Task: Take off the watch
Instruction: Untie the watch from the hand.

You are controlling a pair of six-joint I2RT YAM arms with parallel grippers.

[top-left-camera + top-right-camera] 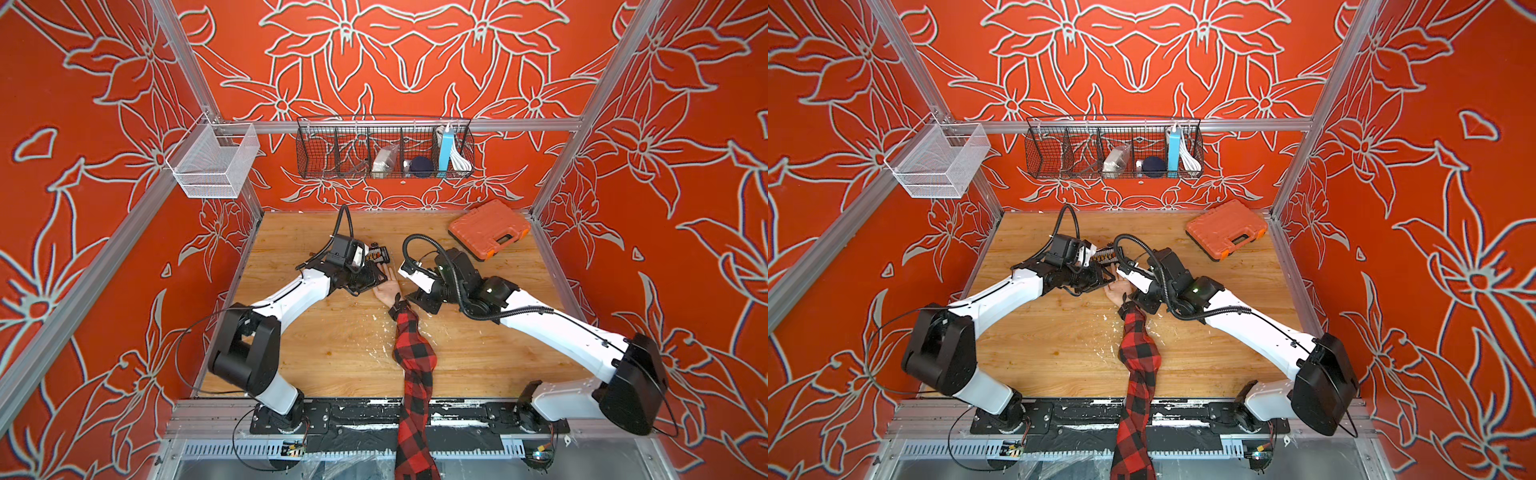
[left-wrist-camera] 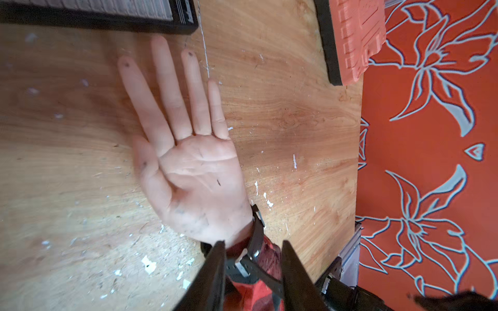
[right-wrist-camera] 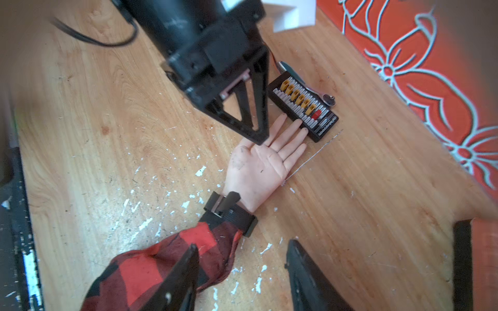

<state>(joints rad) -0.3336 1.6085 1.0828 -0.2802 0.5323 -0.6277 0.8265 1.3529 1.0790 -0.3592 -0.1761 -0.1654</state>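
On the desk a red checked sleeve lies stretched out, the hand at its end flat and palm up, probably so the buckle faces upward. The watch is strapped between hand and sleeve, touching both. The left jaws hang part open above the hand and the right jaws part open by the sleeve, both empty, seemingly flanking the watch to work it loose.

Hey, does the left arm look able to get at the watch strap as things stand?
Likely yes: the left tool holds its jaws part open above the hand, short of the watch strap at the wrist, with nothing in between.
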